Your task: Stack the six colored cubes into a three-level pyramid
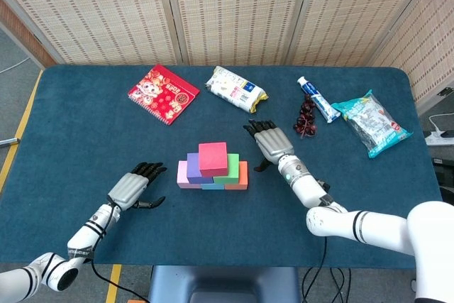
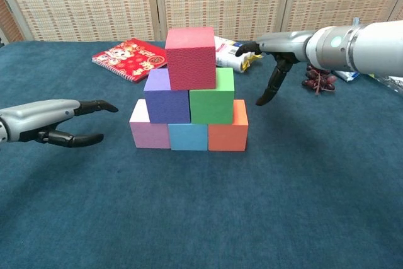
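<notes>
Standing at table centre: a finished three-level pyramid of cubes on the blue tablecloth (image 1: pixel 85 125).
Bottom row: pink cube (image 2: pixel 148 132) on the left, light blue cube (image 2: pixel 189 136) in the middle, orange cube (image 2: pixel 228 131) on the right, touching side by side.
Middle row: purple cube (image 2: pixel 166 97) and green cube (image 2: pixel 212 100), side by side on the bottom row.
Top: red cube (image 2: pixel 190 57), resting across the purple and green cubes, tilted slightly off square.
Left hand (image 1: pixel 129 189): low over the cloth near the pink cube and apart from it, palm down, fingers spread and empty, thumb held below the fingers.
Right hand (image 1: pixel 272 144): raised beside the orange and green cubes, clear of both, fingers apart and holding nothing, thumb pointing downward in the chest view.
Beyond the pyramid: a red booklet (image 1: pixel 163 94) with a cartoon print to the far left; a white snack packet (image 1: pixel 236 89) behind the stack.
Far right: a bunch of dark grapes (image 1: pixel 306 118) just past the right hand, a toothpaste tube (image 1: pixel 317 99) next to it, a teal snack bag (image 1: pixel 372 122) nearest the table edge.
Backdrop: woven folding screens (image 1: pixel 234 12) behind the table.
</notes>
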You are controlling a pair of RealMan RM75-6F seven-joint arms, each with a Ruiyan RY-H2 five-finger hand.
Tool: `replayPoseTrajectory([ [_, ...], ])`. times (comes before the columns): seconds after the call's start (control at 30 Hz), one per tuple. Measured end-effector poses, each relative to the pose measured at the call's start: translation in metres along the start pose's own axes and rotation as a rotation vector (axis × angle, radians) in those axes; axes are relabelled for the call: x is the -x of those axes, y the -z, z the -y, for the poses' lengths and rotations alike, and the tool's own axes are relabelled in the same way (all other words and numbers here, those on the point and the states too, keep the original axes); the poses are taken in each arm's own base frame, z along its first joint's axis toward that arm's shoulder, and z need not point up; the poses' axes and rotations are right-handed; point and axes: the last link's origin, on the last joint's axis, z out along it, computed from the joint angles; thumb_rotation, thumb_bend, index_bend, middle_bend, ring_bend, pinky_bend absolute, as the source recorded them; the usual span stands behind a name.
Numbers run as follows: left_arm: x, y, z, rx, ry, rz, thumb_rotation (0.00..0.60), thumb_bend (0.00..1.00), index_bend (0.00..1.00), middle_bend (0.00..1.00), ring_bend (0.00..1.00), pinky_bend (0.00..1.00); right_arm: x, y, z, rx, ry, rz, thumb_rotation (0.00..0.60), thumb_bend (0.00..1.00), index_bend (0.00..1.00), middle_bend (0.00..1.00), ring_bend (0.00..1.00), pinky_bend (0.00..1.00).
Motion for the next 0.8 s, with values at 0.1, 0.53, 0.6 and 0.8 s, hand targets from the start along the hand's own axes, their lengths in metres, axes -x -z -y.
replayPoseTrajectory([
  [0.1,-0.007,0.004,-0.004,0.017,0.001,-0.029,0.133,0.31,0.07,0.00,0.00,0.00,-0.006,0.003,0.005,-0.016,-0.039,-0.008,0.600,0.09,0.00,0.00,0.00,0.03],
  [0.53,-0.019,0.000,-0.030,0.103,-0.032,-0.053,0.131,0.31,0.07,0.00,0.00,0.00,-0.006,-0.005,0.021,-0.043,-0.083,-0.035,0.600,0.09,0.00,0.00,0.00,0.03],
  [0.6,-0.019,-0.003,-0.033,0.111,-0.037,-0.046,0.133,0.31,0.07,0.00,0.00,0.00,-0.006,-0.007,0.023,-0.045,-0.087,-0.037,0.600,0.09,0.00,0.00,0.00,0.03],
  [0.8,-0.017,-0.009,-0.038,0.125,-0.047,-0.030,0.138,0.31,0.07,0.00,0.00,0.00,-0.006,-0.007,0.025,-0.045,-0.087,-0.035,0.600,0.09,0.00,0.00,0.00,0.03],
])
